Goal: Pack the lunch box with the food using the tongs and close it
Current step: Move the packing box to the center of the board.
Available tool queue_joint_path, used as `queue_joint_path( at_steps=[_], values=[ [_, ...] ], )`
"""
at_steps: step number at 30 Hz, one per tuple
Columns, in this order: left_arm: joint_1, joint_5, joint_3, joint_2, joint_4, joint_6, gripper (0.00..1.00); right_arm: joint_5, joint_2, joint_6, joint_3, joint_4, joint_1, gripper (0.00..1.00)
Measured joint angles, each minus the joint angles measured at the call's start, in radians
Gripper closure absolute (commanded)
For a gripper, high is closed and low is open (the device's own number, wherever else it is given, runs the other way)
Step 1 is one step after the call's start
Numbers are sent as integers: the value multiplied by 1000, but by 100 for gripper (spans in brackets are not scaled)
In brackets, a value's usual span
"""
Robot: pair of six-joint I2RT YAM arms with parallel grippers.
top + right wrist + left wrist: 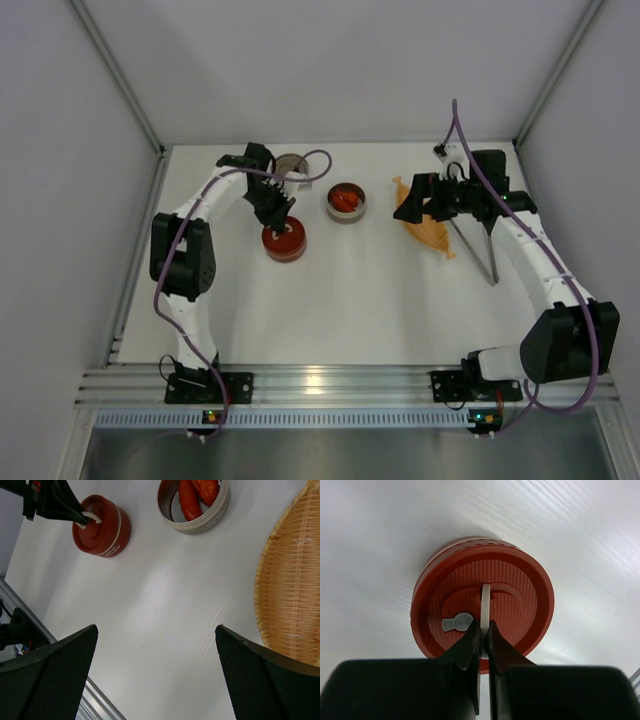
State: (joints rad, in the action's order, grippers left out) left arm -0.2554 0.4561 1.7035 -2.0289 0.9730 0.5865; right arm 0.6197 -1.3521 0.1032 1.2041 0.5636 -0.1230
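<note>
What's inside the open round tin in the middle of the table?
Red food pieces lie in the open tin; whatever is beneath them is hidden.

The white table bears a red-lidded tin at nine o'clock of its middle, an open steel tin at twelve, another tin at eleven, and a woven leaf-shaped dish and grey tongs at three.
</note>
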Motion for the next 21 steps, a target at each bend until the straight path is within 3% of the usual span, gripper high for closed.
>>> queue_joint_path(
  at_steps=[9,16,21],
  values=[
    [-37,-26,-219,174,111,450,100,10,-16,-8,1,5,0,1],
    [-160,-18,-409,319,170,595,94,9,-16,-8,1,7,8,0],
    [-262,20,-490,374,232,618,91,8,-16,-8,1,10,17,1]
  ],
)
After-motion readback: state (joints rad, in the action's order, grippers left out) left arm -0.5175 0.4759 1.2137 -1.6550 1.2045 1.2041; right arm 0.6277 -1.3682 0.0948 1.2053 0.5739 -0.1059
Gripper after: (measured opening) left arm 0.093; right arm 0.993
